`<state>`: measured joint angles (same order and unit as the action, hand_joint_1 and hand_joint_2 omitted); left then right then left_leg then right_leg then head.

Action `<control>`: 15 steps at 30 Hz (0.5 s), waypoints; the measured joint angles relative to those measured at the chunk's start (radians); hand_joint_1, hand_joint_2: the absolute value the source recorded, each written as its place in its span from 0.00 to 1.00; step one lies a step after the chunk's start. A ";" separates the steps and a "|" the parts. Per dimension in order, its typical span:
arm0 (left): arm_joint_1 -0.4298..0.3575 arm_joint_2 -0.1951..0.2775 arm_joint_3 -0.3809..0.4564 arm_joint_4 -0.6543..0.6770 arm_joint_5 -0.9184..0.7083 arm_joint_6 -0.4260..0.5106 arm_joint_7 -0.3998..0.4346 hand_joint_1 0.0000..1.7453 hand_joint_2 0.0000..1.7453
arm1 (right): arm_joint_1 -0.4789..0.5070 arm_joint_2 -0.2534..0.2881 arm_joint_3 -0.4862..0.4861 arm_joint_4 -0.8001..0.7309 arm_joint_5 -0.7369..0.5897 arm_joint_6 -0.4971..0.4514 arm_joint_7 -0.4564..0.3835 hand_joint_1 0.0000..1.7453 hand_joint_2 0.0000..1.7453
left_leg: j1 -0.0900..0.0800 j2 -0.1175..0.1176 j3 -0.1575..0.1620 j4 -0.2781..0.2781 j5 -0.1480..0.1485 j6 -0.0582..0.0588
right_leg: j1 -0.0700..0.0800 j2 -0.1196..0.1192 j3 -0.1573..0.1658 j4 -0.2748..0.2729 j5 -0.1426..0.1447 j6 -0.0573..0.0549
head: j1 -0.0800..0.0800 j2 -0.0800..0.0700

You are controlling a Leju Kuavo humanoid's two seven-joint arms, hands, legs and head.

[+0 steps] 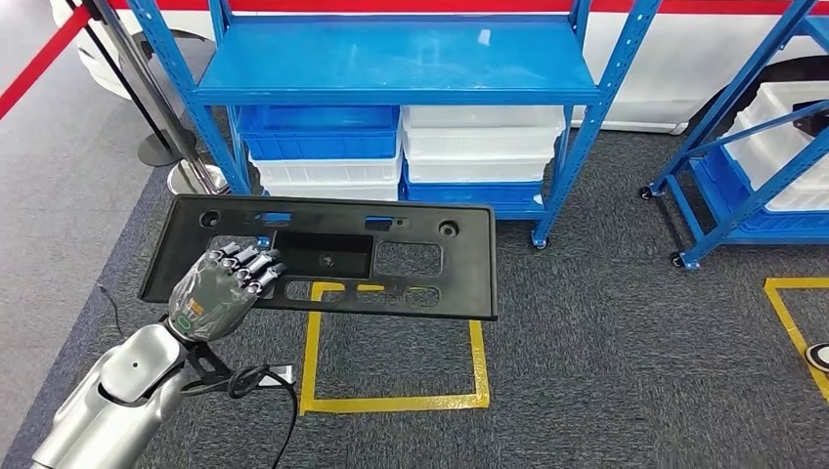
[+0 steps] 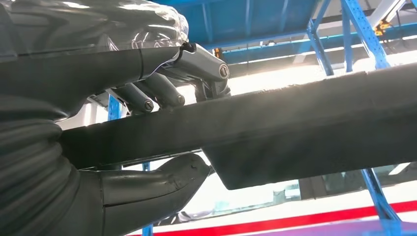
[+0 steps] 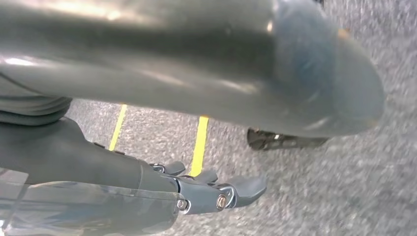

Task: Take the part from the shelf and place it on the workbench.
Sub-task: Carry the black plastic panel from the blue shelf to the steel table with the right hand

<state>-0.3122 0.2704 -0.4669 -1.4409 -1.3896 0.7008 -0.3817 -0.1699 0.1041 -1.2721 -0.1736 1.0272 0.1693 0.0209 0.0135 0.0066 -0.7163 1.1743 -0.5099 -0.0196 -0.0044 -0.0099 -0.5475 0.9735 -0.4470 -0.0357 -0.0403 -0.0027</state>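
Though any label seems unreadable, left hand (image 1: 227, 283) grips part (image 1: 430, 269).

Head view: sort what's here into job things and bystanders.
Job: black part, gripped near one end by the left hand; blue shelf.
Bystanders: blue and white bins, yellow floor square, second blue rack, red barrier strap.

Place: workshop or factory demo floor | Storage: blue steel shelf (image 1: 396, 63) on castors, stacked blue and white plastic bins (image 1: 401, 147) under it; a second blue rack (image 1: 753, 166) to the right | Floor: grey carpet with yellow tape squares (image 1: 391, 401) marking stations | Edge: red barrier belt (image 1: 39, 59) on a post; white vehicle body (image 1: 675, 68) behind
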 joint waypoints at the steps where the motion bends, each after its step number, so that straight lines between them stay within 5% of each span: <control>1: 0.000 0.002 -0.002 0.002 0.000 0.000 0.002 1.00 1.00 | 0.002 0.000 -0.003 0.000 -0.002 0.002 0.000 0.00 0.00 | 0.001 0.000 -0.010 0.063 -0.029 -0.004 | 0.000 -0.001 -0.014 0.004 0.008 0.001 | 0.000 0.000; 3: 0.001 0.004 -0.007 0.005 0.001 0.000 0.005 1.00 1.00 | 0.004 0.000 -0.007 0.000 -0.006 0.004 -0.001 0.00 0.00 | 0.004 0.000 0.004 0.119 -0.021 -0.011 | -0.002 -0.002 -0.046 0.018 0.022 0.005 | 0.000 0.000; 6: -0.002 0.006 -0.013 0.007 0.001 0.000 0.010 1.00 1.00 | 0.007 0.001 -0.010 0.000 -0.008 0.004 -0.001 0.00 0.00 | 0.009 0.000 0.123 -0.020 0.029 -0.020 | -0.007 -0.002 -0.094 0.051 0.035 0.018 | 0.000 0.000; 8: -0.005 0.007 -0.016 0.008 0.001 0.000 0.012 1.00 1.00 | 0.008 0.002 -0.012 0.000 -0.008 0.004 -0.002 0.00 0.00 | 0.005 -0.004 0.181 -0.116 0.008 -0.012 | -0.006 -0.001 -0.115 0.068 0.044 0.029 | 0.000 0.000; 11: -0.007 0.008 -0.021 0.010 0.004 0.000 0.015 1.00 1.00 | 0.014 0.001 -0.013 0.000 -0.008 0.006 -0.002 0.00 0.00 | 0.003 -0.004 0.178 -0.135 0.010 0.013 | -0.004 0.001 -0.129 0.078 0.058 0.049 | 0.000 0.000; 13: -0.009 0.008 -0.027 0.012 0.008 0.000 0.016 1.00 1.00 | 0.017 0.001 -0.014 0.000 -0.008 0.007 -0.004 0.00 0.00 | 0.006 0.001 0.163 -0.138 0.027 0.033 | -0.004 0.005 -0.148 0.135 0.006 0.058 | 0.000 0.000; 15: -0.011 0.008 -0.034 0.015 0.013 0.000 0.021 1.00 1.00 | 0.019 0.001 -0.014 0.000 -0.008 0.010 -0.007 0.00 0.00 | 0.004 0.003 0.142 -0.138 0.045 0.045 | -0.005 0.007 -0.171 0.244 -0.094 0.064 | 0.000 0.000</control>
<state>-0.3228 0.2783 -0.5007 -1.4263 -1.3770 0.7008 -0.3611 -0.1512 0.1049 -1.2860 -0.1732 1.0193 0.1792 0.0142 0.0179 0.0091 -0.5738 1.0367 -0.4646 0.0253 -0.0097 -0.0029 -0.7180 1.2176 -0.5411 0.0284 -0.0400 -0.0027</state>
